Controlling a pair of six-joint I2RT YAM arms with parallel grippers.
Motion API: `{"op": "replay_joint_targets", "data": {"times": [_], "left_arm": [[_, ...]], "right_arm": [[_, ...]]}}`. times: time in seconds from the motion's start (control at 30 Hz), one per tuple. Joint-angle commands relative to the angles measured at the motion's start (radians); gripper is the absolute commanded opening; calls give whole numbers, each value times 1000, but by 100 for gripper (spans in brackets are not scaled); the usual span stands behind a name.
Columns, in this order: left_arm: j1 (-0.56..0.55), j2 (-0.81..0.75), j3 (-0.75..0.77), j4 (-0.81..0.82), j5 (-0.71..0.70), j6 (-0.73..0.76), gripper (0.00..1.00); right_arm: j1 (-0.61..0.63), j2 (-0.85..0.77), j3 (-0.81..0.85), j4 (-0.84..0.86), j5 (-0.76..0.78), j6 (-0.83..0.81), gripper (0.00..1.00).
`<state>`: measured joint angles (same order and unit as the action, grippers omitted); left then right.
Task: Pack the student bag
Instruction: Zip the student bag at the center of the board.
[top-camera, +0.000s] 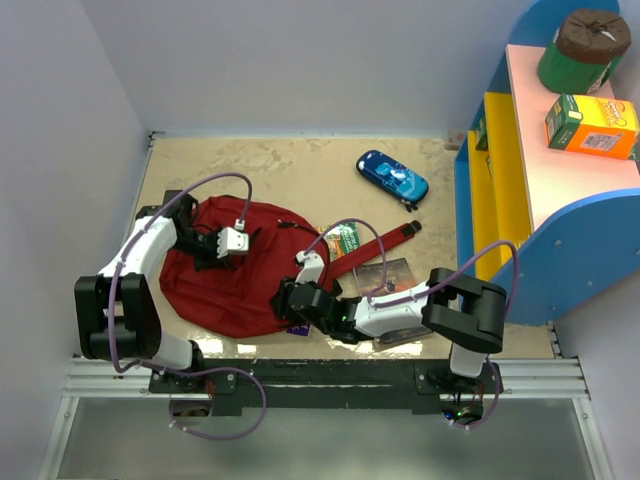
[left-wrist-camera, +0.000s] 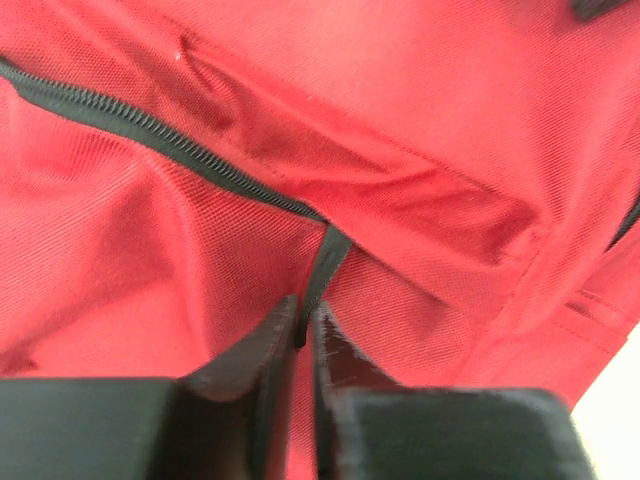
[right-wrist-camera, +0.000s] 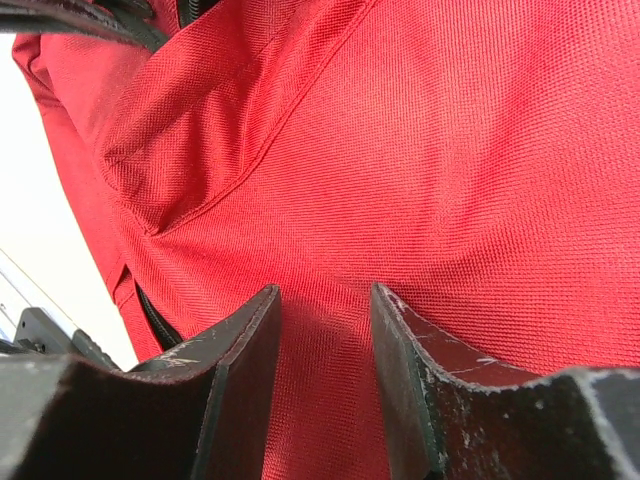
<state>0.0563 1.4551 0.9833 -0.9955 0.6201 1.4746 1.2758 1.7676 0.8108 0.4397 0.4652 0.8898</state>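
Note:
The student bag (top-camera: 225, 285), dark red fabric, lies flat on the table in front of the left arm, and one red strap (top-camera: 385, 243) runs out to the right. My left gripper (top-camera: 207, 247) is over the bag's upper left part. In the left wrist view it (left-wrist-camera: 303, 312) is shut on the black zipper pull (left-wrist-camera: 328, 255) at the end of the black zipper (left-wrist-camera: 150, 128). My right gripper (top-camera: 287, 298) is at the bag's right edge. In the right wrist view it (right-wrist-camera: 325, 300) is open, with its fingers against the red fabric (right-wrist-camera: 420, 150).
A blue pencil case (top-camera: 392, 178) lies at the back right. A green packet (top-camera: 346, 238) and a brown booklet (top-camera: 386, 273) lie beside the strap. A blue and yellow shelf (top-camera: 520, 190) on the right holds a green can (top-camera: 580, 48) and an orange box (top-camera: 590, 123).

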Motion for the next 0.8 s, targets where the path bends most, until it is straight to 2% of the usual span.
{"op": "replay_joint_targets", "data": {"times": [0.0,0.07,0.17,0.37,0.53,0.77], "left_arm": [[-4,-9,-6,37,-13,-13,9],[-4,-16,-5,50,-5,-28,0],[-4,-41,-3,66,44,-56,0],[-12,-127,-49,46,190,-86,0],[-10,-118,-72,9,188,-85,0],[-10,-128,-83,18,171,-91,0]], "right_arm": [[13,-33,-35,-79,29,9,44],[14,-36,-35,-78,30,6,43],[16,-40,-16,-76,35,-15,44],[14,-36,108,-81,47,-94,59],[17,38,249,-96,44,-140,65],[33,156,369,-98,50,-224,66]]}}
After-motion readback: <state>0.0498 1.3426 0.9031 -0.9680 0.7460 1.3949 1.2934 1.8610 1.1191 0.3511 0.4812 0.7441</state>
